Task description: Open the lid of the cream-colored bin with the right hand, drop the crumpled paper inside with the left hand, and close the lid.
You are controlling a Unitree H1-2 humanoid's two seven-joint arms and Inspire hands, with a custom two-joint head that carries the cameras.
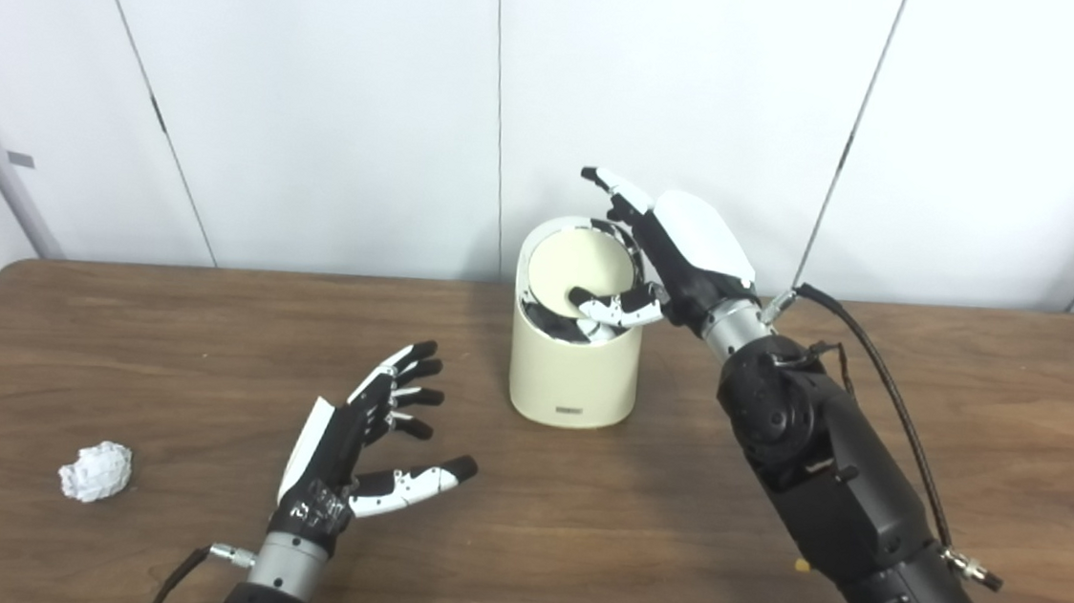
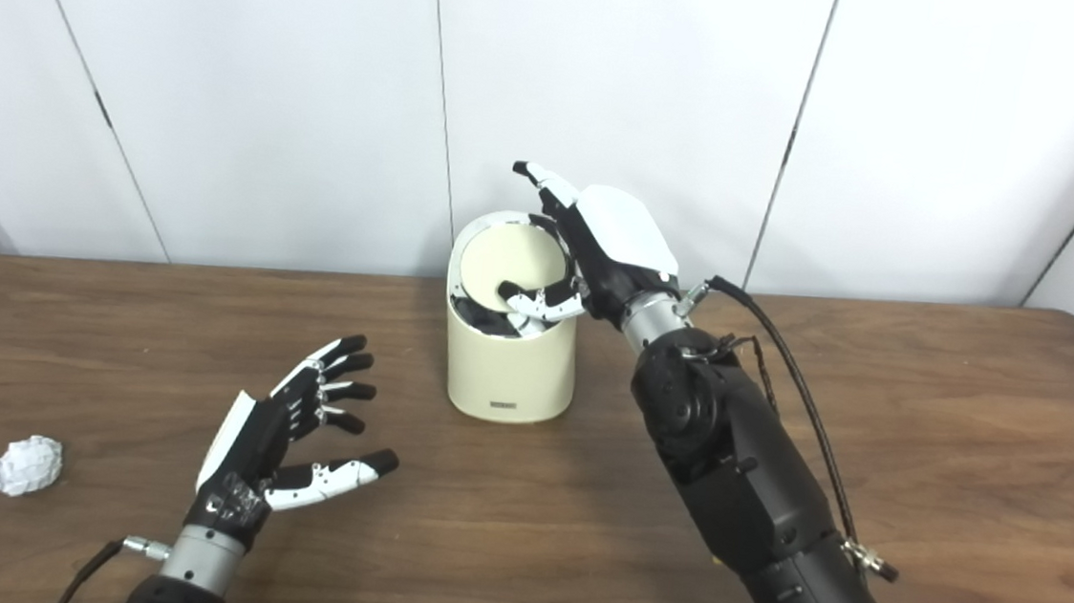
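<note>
White panel wall point(image 1: 324, 83) behind brown wood table point(image 1: 622, 557).

The left black-and-white robot hand point(image 1: 348, 450) hovers low, fingers spread apart; the right black-and-white robot hand point(image 1: 661, 254) is raised, fingers curled, thumb extended.

Paired head cameras — downward, tabletop shared

No text can be read anywhere. The cream-colored bin point(image 1: 574, 372) carries a small dark label point(image 1: 570, 410) low on its front, at about 6 o'clock on its wall, but the lettering is too small and blurred to make out. The left hand point(image 1: 347, 459) has pale markings on its wrist cuff, at about 7 o'clock from its palm, equally illegible.
</note>
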